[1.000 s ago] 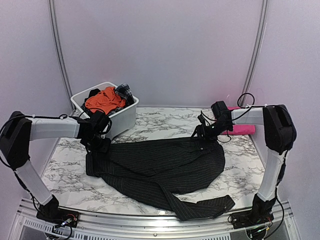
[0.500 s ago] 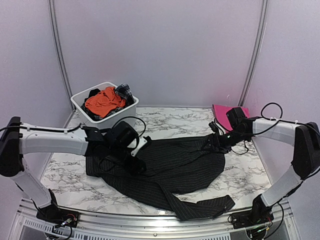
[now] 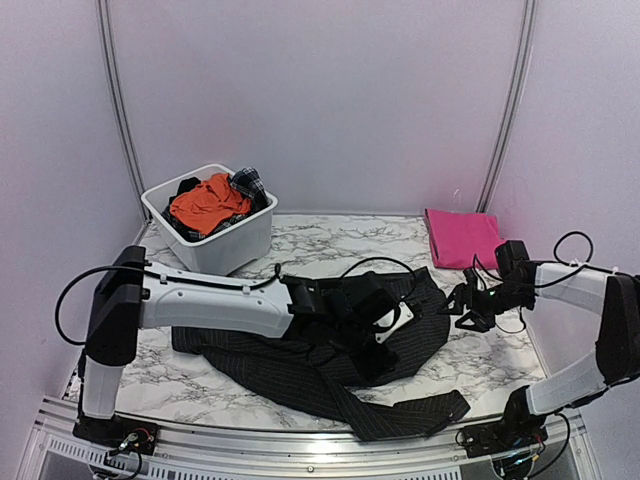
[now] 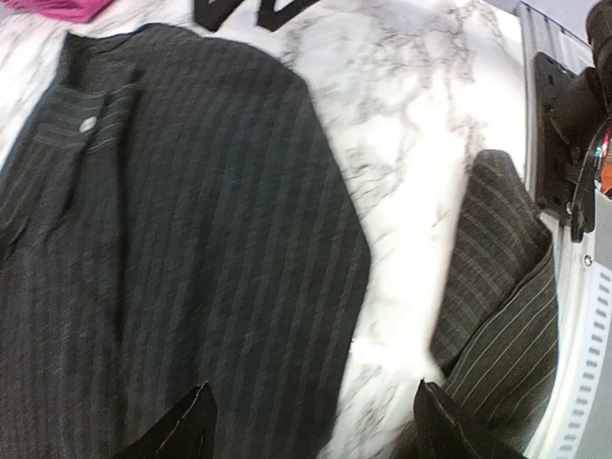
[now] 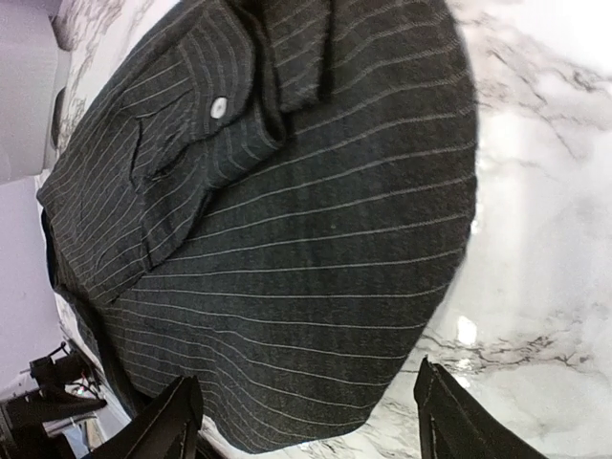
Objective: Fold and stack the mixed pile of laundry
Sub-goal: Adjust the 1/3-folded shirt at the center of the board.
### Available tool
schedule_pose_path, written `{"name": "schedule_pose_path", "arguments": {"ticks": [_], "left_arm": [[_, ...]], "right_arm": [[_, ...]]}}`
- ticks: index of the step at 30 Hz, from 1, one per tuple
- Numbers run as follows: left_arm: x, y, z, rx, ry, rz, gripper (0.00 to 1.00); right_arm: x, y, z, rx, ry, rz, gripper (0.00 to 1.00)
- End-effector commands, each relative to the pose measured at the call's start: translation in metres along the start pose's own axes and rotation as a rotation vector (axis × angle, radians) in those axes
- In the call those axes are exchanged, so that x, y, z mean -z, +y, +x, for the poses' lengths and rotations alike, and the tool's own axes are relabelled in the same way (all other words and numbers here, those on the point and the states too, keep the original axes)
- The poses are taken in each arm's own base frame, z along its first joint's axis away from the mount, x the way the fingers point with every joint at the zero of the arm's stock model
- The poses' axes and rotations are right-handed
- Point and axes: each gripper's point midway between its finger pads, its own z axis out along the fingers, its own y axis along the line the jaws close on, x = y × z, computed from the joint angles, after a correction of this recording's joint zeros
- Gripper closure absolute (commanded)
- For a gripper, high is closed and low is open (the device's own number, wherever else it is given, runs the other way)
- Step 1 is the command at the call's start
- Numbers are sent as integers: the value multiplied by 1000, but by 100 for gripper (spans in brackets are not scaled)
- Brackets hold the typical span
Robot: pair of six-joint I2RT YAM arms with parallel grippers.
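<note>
The black pinstriped shirt [image 3: 300,335] lies spread on the marble table [image 3: 480,355], one sleeve [image 3: 410,410] trailing toward the front edge. My left gripper [image 3: 385,335] hovers over the shirt's right part, open, with only cloth and marble below its fingers [image 4: 182,435]. My right gripper [image 3: 458,303] hangs just off the shirt's right hem [image 5: 421,316], open and empty. The magenta-pink cloth [image 3: 463,237] lies flat at the back right. The orange garment [image 3: 205,200] and the small dark plaid piece [image 3: 248,182] sit in the tub.
The white plastic tub [image 3: 235,240] stands at the back left. A metal rail [image 3: 300,450] runs along the table's front edge. Bare marble shows to the right of the shirt and behind it. The left arm [image 3: 210,300] stretches across the shirt's upper part.
My left arm has swept right across the shirt and its jaws have opened. The right gripper has drawn back to the right, off the shirt, uncovering the pink cloth.
</note>
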Motion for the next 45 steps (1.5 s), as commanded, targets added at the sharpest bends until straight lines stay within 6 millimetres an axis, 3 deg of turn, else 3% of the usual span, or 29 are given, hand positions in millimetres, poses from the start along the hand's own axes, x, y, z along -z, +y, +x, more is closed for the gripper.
{"name": "schedule_pose_path", "arguments": {"ticks": [1, 5, 9, 13, 16, 20, 27, 33, 35, 39, 42, 45], "left_arm": [[-24, -15, 7, 6, 50, 16, 25], [-38, -25, -7, 6, 29, 49, 18], [-60, -27, -8, -17, 34, -9, 10], [-74, -19, -6, -14, 50, -70, 2], [-74, -11, -8, -13, 42, -109, 1], [-60, 27, -14, 125, 19, -203, 1], [-31, 73, -13, 268, -51, -220, 1], [-21, 137, 19, 525, -50, -243, 1], [-22, 150, 32, 567, -30, -256, 1], [-27, 172, 62, 660, 23, -265, 1], [-24, 177, 68, 660, 28, -277, 1], [-15, 178, 61, 634, 7, -281, 1]], "right_arm": [[-8, -18, 9, -95, 3, 20, 26], [-14, -17, 19, -146, 17, -24, 25], [-21, -7, 25, -169, 25, -91, 25], [-35, 23, 22, -140, 59, -171, 26], [-26, 45, 4, -96, 19, -192, 26], [-20, 80, -21, -31, -29, -277, 26], [-67, 108, -43, 44, 29, -290, 27], [-97, 131, -69, 72, 34, -290, 27], [-94, 138, -75, 97, 30, -287, 27], [-66, 149, -78, 184, 0, -252, 27], [-51, 138, -69, 207, -6, -200, 35], [-49, 119, -50, 203, 22, -141, 47]]}}
